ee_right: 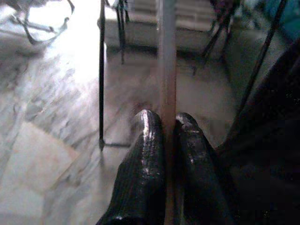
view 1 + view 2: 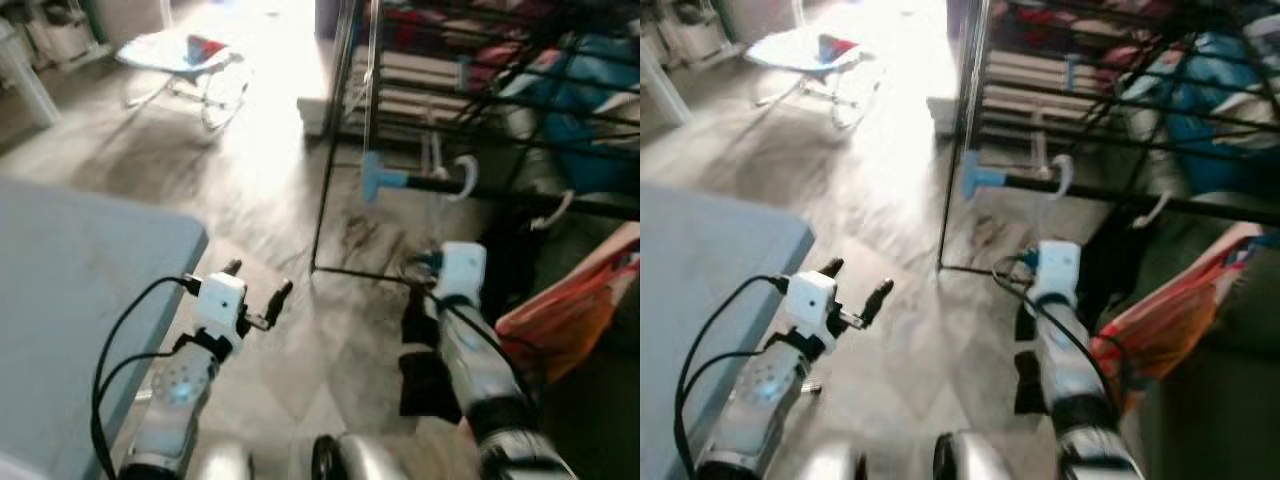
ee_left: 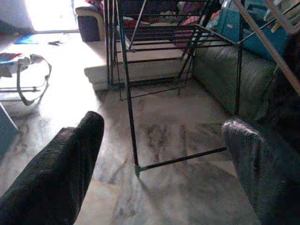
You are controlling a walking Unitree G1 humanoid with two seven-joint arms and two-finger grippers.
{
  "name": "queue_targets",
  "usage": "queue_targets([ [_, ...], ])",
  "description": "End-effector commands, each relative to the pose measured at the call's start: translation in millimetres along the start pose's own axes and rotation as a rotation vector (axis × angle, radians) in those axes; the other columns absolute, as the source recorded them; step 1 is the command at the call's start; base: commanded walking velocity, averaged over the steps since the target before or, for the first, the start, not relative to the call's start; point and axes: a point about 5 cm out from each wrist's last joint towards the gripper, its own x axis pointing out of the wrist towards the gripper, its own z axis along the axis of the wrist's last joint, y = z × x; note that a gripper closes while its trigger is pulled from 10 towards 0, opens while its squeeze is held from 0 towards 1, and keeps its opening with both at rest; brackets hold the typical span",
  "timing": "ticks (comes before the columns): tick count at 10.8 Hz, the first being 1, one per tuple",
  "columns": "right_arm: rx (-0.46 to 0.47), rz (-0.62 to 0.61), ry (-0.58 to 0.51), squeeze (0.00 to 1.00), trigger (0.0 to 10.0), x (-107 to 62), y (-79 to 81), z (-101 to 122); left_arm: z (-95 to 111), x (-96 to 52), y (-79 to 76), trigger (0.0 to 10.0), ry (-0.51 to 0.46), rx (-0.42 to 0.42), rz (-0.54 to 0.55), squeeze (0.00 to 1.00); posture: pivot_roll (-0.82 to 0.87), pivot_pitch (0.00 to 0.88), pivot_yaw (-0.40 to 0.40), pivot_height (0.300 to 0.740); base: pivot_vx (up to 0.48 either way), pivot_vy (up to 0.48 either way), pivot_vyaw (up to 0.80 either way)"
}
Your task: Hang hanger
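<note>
Right gripper (image 1: 168,123): the two black fingers (image 1: 143,154) are pressed together on a thin pale bar, part of the hanger (image 1: 166,56), which runs straight out between them toward the floor and rack beyond. In the head views the right arm (image 2: 470,350) reaches forward at lower right, its white wrist block just below the rack's dark rail (image 2: 520,195); the fingertips themselves are hidden there behind the wrist. A dark garment (image 2: 425,370) hangs beside the arm, apparently on another hanger further right on the rail, though the join cannot be made out.

Left gripper (image 2: 258,292): fingers spread wide apart, holding nothing, raised over the floor (image 2: 260,200) at lower left. In the left wrist view both fingers (image 3: 70,159) frame the rack's foot and the tiles between them.

Rack (image 2: 330,150): a black metal frame standing ahead and to the right, one leg planted on the floor. Its rail ends in a blue cap (image 2: 378,178); two white hooks (image 2: 462,178) sit on the rail, one near the cap and one further right.

Surroundings: a blue-grey table (image 2: 80,290) at left, just beside the left arm; an orange bag (image 2: 570,310) at right, near the right arm; a baby bouncer (image 2: 185,60) well back at upper left in bright light; blue and red clutter behind the rack, blurred.
</note>
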Motion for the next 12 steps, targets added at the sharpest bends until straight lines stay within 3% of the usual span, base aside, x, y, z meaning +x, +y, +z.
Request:
queue_targets([
  [1, 0.028, -0.011, 0.066, 0.0, 10.0, 3.6, 1.8, -0.1, -5.7, -3.8, -1.1, 10.0, 0.026, -0.006, 0.004, 0.0, 0.08, 0.124, -0.082, 0.74, 0.0, 0.0, 0.0],
  [4, 0.092, 0.049, 0.267, 0.0, 10.0, 1.7, 16.1, -21.1, -5.9, -3.2, -2.5, 10.0, 0.028, -0.005, 0.002, 0.0, 0.08, 0.122, -0.085, 0.74, 0.0, 0.0, 0.0],
  [5, 0.055, 0.09, 0.272, 0.0, 10.0, -0.2, 21.6, -20.7, -5.8, -3.2, -2.9, 10.0, 0.028, -0.005, -0.001, 0.0, 0.08, 0.123, -0.085, 0.74, 0.0, 0.0, 0.0],
  [7, -0.004, 0.178, 0.16, 0.0, 10.0, 2.7, 39.3, 4.9, -5.9, -2.3, -3.7, 10.0, 0.029, -0.005, -0.007, 0.0, 0.08, 0.125, -0.083, 0.74, 0.0, 0.0, 0.0],
  [10, -0.056, 0.286, 0.172, 0.0, 10.0, -3.6, 54.9, 2.5, -6.2, -1.5, -5.2, 10.0, 0.029, -0.006, -0.006, 0.0, 0.08, 0.124, -0.09, 0.74, 0.0, 0.0, 0.0],
  [12, -0.07, 0.296, 0.169, 0.0, 10.0, -4.4, 55.9, 3.9, -7.4, -2.0, -6.5, 10.0, 0.033, -0.01, -0.007, 0.0, 0.08, 0.124, -0.091, 0.74, 0.0, 0.0, 0.0],
])
